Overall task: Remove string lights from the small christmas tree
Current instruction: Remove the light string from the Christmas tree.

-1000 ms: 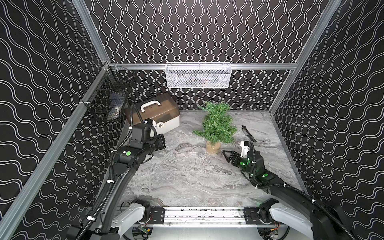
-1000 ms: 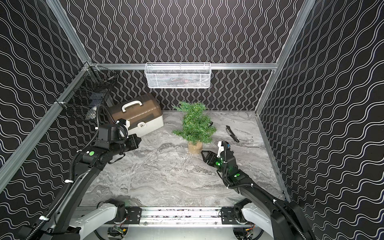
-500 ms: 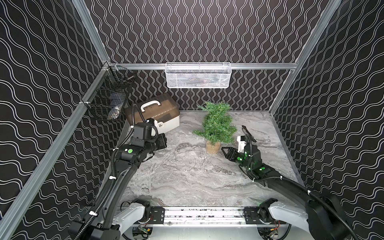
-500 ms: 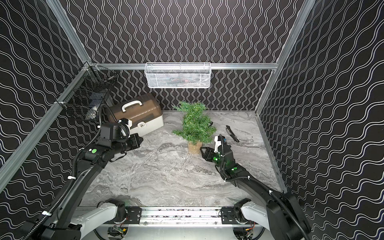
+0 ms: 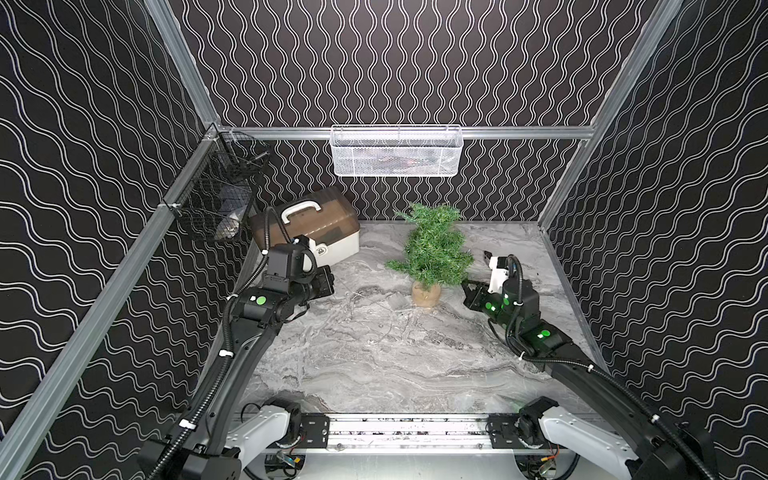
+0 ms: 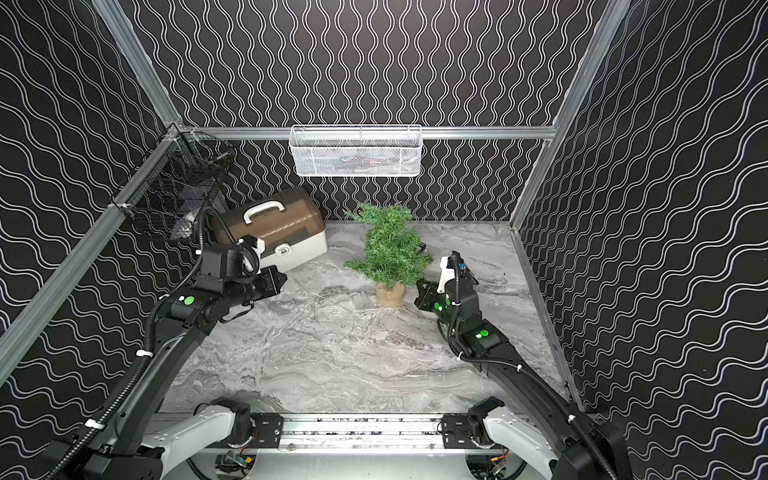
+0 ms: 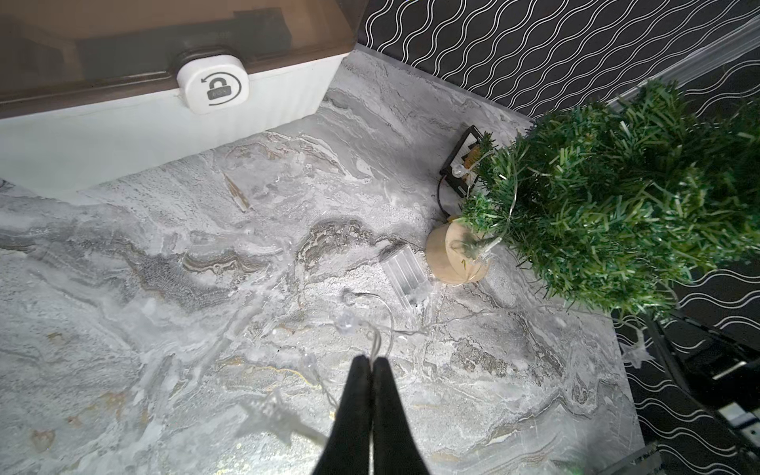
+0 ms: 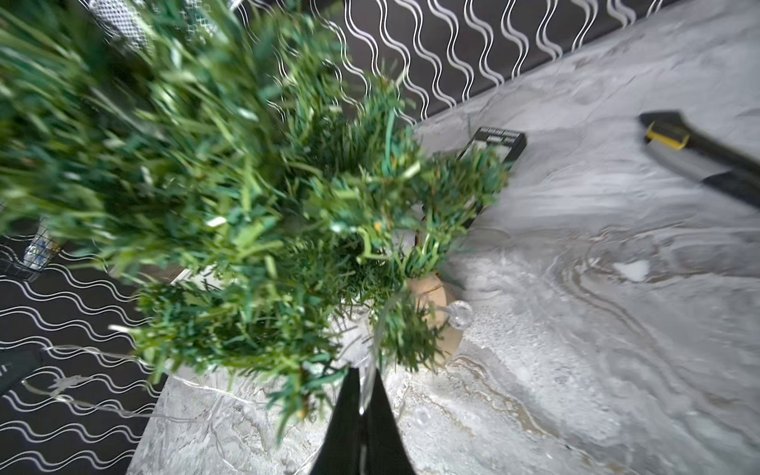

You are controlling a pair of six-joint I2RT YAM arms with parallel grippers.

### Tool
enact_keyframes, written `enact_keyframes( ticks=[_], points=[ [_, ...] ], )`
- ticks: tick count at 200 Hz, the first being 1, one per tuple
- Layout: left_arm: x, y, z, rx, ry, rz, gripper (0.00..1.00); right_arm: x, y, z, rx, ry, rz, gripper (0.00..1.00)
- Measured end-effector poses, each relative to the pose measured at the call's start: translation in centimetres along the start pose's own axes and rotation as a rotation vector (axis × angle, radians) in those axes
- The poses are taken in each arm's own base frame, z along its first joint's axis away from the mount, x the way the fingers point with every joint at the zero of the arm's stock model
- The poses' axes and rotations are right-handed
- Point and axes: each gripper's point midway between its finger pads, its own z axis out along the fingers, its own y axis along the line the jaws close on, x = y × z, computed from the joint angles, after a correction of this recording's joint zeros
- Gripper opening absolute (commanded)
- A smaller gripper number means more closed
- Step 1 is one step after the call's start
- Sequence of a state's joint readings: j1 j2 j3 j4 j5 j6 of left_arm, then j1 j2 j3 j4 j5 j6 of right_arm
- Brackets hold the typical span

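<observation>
At your far left, a black wire basket (image 5: 216,199) hangs on the side wall, and just beside it the brown-lidded box (image 5: 316,226) stands in the back corner of the marble table (image 5: 374,357).

In front of this box you find the left gripper (image 7: 372,364), held above the table. Its jaws are pressed together, and the thin wire of the string lights (image 7: 344,323) comes out from between the tips, so the gripper is clamped on the strand. From there the strand runs loose over the table with its small clear bulbs. The translucent battery box (image 7: 405,273) lies flat on the marble, just beside the tan base of the tree.

In the middle the small christmas tree (image 5: 434,249) stands upright. One loop of the wire hangs on its lower branches on the side of the left arm, so the lights are not yet fully off. Behind the tree a black flat pack (image 7: 464,160) lies on the table, partly hidden by the needles.

To the right, the right gripper (image 8: 364,382) is raised well above the table, beside the branches. Its jaws are together, and a silvery line of the strand passes between them. Farther right a black tool (image 8: 699,152) with a yellow band lies on the table, well apart from the tree.
</observation>
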State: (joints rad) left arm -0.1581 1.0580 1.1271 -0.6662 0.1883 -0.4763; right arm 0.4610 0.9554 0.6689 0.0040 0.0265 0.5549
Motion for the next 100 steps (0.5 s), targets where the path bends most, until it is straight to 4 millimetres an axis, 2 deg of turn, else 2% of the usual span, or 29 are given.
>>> enact_keyframes(
  ticks=[25, 41, 66, 100],
  points=[
    [0.1, 0.0, 0.0, -0.001, 0.001, 0.000, 0.00, -1.4, 0.4, -0.7, 0.032, -0.006, -0.041, 0.00],
    [0.2, 0.1, 0.1, -0.002, 0.005, -0.001, 0.00, -2.5, -0.1, -0.8, 0.076, -0.017, -0.065, 0.00],
    [0.4, 0.2, 0.3, -0.002, 0.011, -0.003, 0.00, -3.5, -2.9, -0.5, 0.195, -0.026, -0.069, 0.00],
    [0.3, -0.2, 0.3, 0.022, 0.007, 0.000, 0.00, -2.8, -6.9, -0.5, 0.310, 0.005, -0.022, 0.00]
  ],
)
